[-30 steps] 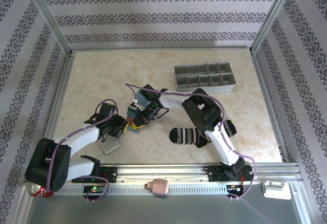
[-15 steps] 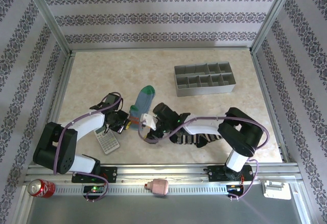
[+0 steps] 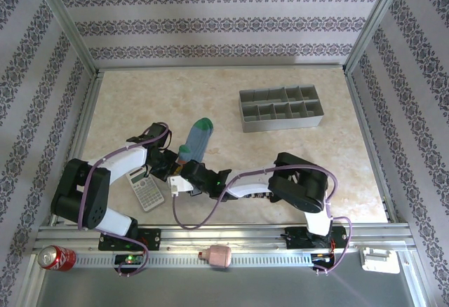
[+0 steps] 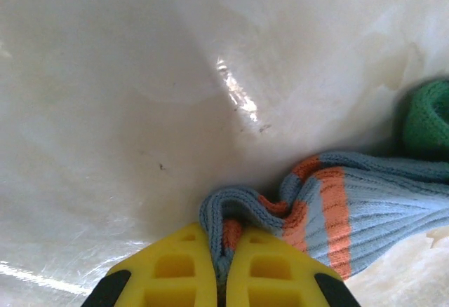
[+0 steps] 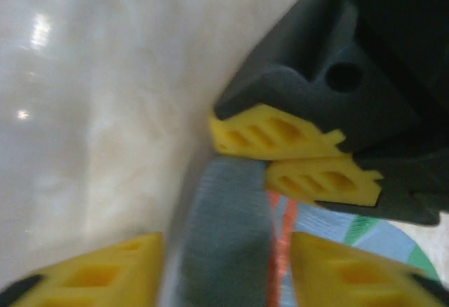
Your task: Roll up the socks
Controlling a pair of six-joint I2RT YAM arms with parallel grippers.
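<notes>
Calculator (image 3: pixel 144 189) first, out on the left, lying at about seven o'clock from the left gripper (image 4: pixel 221 268) and close enough that a low sweep of that arm could knock it. Now the left gripper itself: yellow fingers (image 4: pixel 175 272) clamped tight on a bunched fold of the blue-grey sock (image 4: pixel 365 209), right at its orange-striped end. It's a thin pinch, so a sharp tug might pull the knit free. From there the sock stretches across the table (image 3: pixel 140 104) toward one o'clock, green toe (image 3: pixel 203 124) at the far end, lying flat and not rolled yet. Next along, the right gripper (image 5: pixel 224 268) is parted, straddling the grey band of the sock without squeezing it, and the left one's fingertips sit just at ten o'clock from it. That's the tight spot, folks: two grippers nearly touching over one bit of fabric. Close carelessly and the right could nip the other's fingers, or catch a single layer and drag the sock crooked.
</notes>
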